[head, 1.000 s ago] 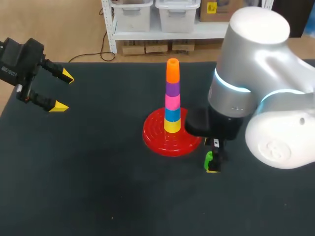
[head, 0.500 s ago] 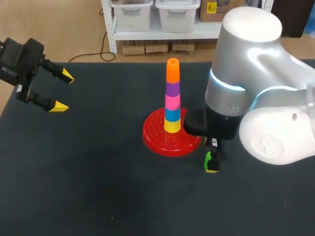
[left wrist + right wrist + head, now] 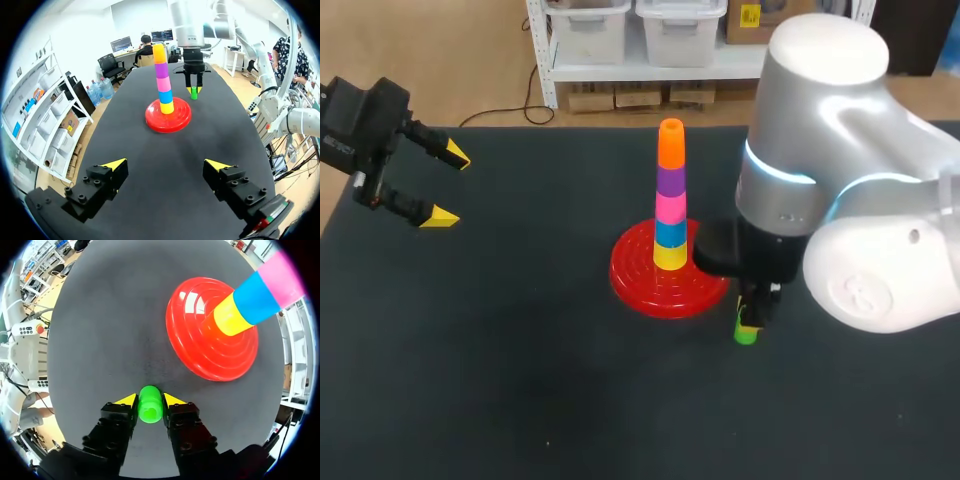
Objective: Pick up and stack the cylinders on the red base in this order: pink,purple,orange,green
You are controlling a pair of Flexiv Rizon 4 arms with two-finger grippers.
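One green cylinder (image 3: 150,407), the last piece due, is clasped from both sides by the right gripper (image 3: 150,400) just beside the red base (image 3: 197,337), where the orange cylinder (image 3: 671,146) stands topmost, while the left gripper (image 3: 450,186) is held spread well apart from that base, presumably for clearance.

The right gripper (image 3: 750,322), right of the frame's centre, is closing; the green cylinder (image 3: 746,336) is now seen below its yellow tip.
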